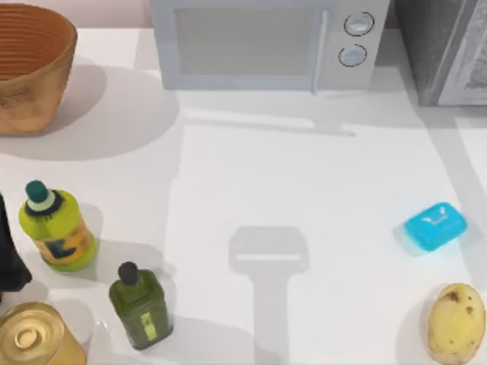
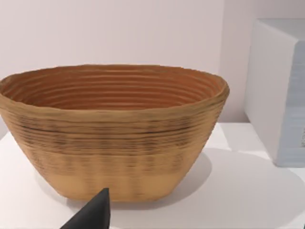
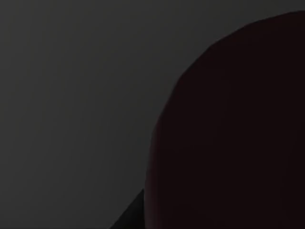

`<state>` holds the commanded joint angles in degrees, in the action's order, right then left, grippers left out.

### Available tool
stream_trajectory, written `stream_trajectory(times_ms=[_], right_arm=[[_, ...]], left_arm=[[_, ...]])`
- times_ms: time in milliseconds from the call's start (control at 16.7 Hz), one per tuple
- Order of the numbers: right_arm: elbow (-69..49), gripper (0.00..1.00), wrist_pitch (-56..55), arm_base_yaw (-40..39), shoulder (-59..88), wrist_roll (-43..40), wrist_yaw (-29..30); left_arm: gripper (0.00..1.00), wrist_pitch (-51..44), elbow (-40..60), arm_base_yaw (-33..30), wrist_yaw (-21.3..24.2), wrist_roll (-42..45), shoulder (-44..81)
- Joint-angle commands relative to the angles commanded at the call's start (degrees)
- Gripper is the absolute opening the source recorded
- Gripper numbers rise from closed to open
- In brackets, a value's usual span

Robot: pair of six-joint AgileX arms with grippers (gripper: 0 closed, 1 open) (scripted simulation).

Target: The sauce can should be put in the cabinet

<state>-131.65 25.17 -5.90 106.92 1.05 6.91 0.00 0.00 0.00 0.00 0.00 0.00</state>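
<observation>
The cabinet (image 1: 445, 49) stands at the far right corner of the table (image 1: 304, 190), just beside the microwave (image 1: 266, 42), with its pale door angled toward the right edge. That corner is what the coming move turns on. It lies well apart from the left arm (image 1: 9, 255), which is parked at the table's left edge near the yellow-green bottle (image 1: 57, 228), the dark green bottle (image 1: 139, 304) and the gold can (image 1: 34, 338). The right side is plainly the nearer one to the cabinet, so I judge this to be the right arm's job.

The left gripper (image 2: 90, 215) faces the woven basket (image 2: 114, 138) at the far left, away from the cabinet, and I cannot tell whether it is apart or together. The right wrist view is dark, so I cannot tell the right gripper's state either, nor where the sauce can is or how its long axis runs.

On the right side of the table lie a blue sponge (image 1: 434, 226) and a potato (image 1: 455, 322), both well short of the cabinet and out of any path to its door.
</observation>
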Motion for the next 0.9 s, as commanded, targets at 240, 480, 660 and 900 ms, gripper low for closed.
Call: stream_trajectory(times_ms=[240, 480, 660, 900], right_arm=[[0.00, 0.23, 0.00, 0.00, 0.00, 0.00, 0.00], [0.00, 0.53, 0.00, 0.00, 0.00, 0.00, 0.00], [0.00, 0.75, 0.00, 0.00, 0.00, 0.00, 0.00], [0.00, 1.00, 0.00, 0.00, 0.00, 0.00, 0.00]], left_arm=[[1.00, 0.00, 0.00, 0.00, 0.00, 0.00, 0.00], [1.00, 0.00, 0.00, 0.00, 0.00, 0.00, 0.00], [1.00, 0.00, 0.00, 0.00, 0.00, 0.00, 0.00], [1.00, 0.00, 0.00, 0.00, 0.00, 0.00, 0.00]])
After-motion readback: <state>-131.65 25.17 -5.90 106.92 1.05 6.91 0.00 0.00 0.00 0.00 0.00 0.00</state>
